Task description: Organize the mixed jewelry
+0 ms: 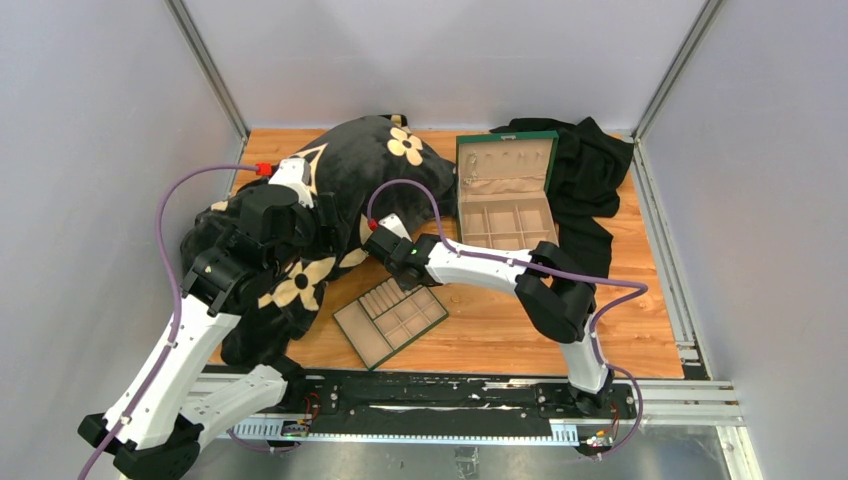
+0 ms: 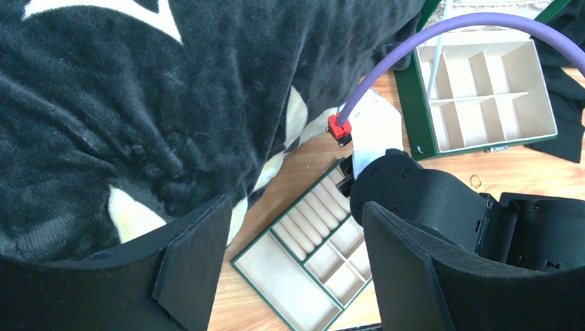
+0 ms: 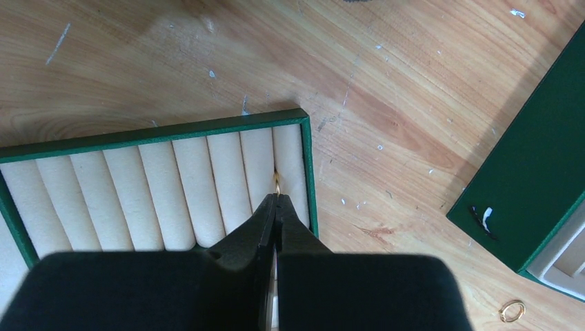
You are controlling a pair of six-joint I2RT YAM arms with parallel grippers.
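A flat green tray (image 1: 352, 331) with beige compartments lies on the wooden table. My right gripper (image 3: 276, 200) is shut over the tray's (image 3: 159, 132) ring rolls. A thin gold ring (image 3: 276, 182) shows edge-on from between its fingertips, in the slot between the last two rolls by the tray's right rim. A second gold ring (image 3: 511, 311) lies loose on the table (image 2: 475, 181) near the green box (image 3: 538, 186). My left gripper (image 2: 296, 269) hangs open above the blanket, holding nothing.
A big black plush blanket (image 1: 350, 165) with cream flower shapes covers the table's left and back. The open green box (image 1: 548, 160) with beige lining stands at the back, and black cloth (image 1: 590, 170) lies bunched beside it. The right arm's purple cable (image 2: 414, 48) arcs over the box.
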